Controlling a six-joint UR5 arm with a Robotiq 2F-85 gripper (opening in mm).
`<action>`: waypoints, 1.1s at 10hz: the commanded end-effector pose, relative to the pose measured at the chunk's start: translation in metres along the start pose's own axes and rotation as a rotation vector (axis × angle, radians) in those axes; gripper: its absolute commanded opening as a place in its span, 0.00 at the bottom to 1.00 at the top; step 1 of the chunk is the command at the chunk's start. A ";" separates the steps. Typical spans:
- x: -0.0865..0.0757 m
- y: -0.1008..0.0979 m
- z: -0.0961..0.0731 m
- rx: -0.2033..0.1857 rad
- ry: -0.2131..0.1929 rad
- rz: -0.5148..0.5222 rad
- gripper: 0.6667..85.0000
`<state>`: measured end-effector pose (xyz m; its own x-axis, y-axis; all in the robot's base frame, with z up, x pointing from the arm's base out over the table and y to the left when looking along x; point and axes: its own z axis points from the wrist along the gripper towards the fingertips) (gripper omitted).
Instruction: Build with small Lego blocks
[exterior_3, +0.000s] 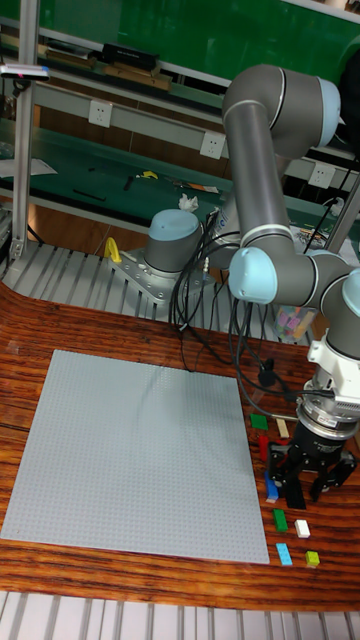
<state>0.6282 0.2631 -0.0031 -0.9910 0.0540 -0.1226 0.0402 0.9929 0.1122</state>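
A large grey baseplate (140, 455) lies on the wooden table with nothing built on it. To its right, several small Lego blocks are scattered: a dark green one (259, 422), a tan one (283, 428), a red one (264, 446), a blue one (271, 488), a green one (280, 518), a white one (302, 528), a light blue one (285, 554) and a yellow-green one (313, 559). My gripper (305, 492) hangs low over this cluster, fingers pointing down beside the blue block. Whether anything sits between the fingers cannot be made out.
The arm's base (172, 245) stands behind the baseplate, with black cables (200, 320) trailing across the table towards the wrist. A metal-framed bench (100, 170) with tools stands at the back. The table's front edge (150, 590) runs just below the blocks.
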 end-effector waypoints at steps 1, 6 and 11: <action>0.000 -0.002 0.000 -0.004 0.001 0.013 0.62; 0.002 0.003 -0.002 -0.004 0.002 0.021 0.62; 0.001 0.000 -0.002 0.000 -0.001 0.014 0.60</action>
<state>0.6262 0.2637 -0.0025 -0.9906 0.0615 -0.1219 0.0485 0.9931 0.1065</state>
